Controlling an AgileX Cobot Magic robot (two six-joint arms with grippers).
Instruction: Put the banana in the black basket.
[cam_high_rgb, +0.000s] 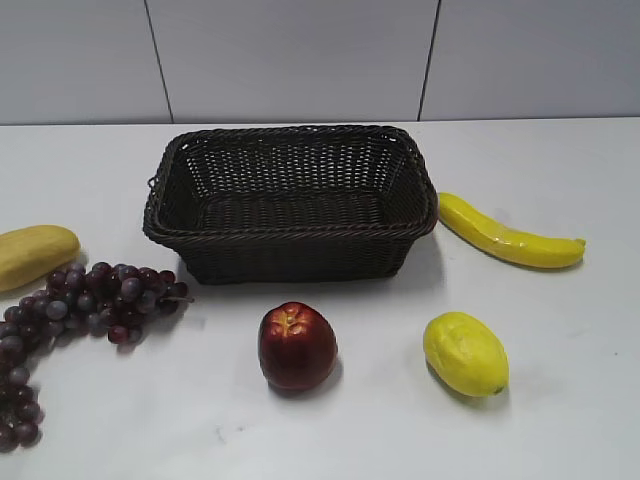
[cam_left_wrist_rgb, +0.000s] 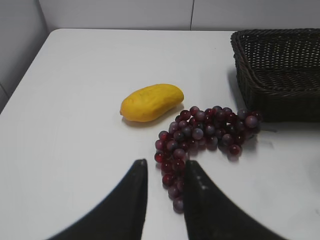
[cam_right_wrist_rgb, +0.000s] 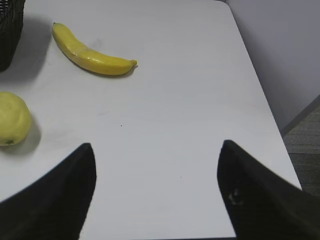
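The banana is long, curved and bright yellow. It lies on the white table just right of the black basket, which is empty. In the right wrist view the banana lies far ahead and to the left of my right gripper, which is wide open and empty above bare table. My left gripper has a narrow gap between its fingers and holds nothing. It hovers over the tail of the grape bunch, and the basket's corner shows at upper right. Neither gripper shows in the exterior view.
A yellow lemon and a red apple lie in front of the basket. Purple grapes and a stubby pale-yellow fruit lie to its left. The table's right edge is close to the right gripper.
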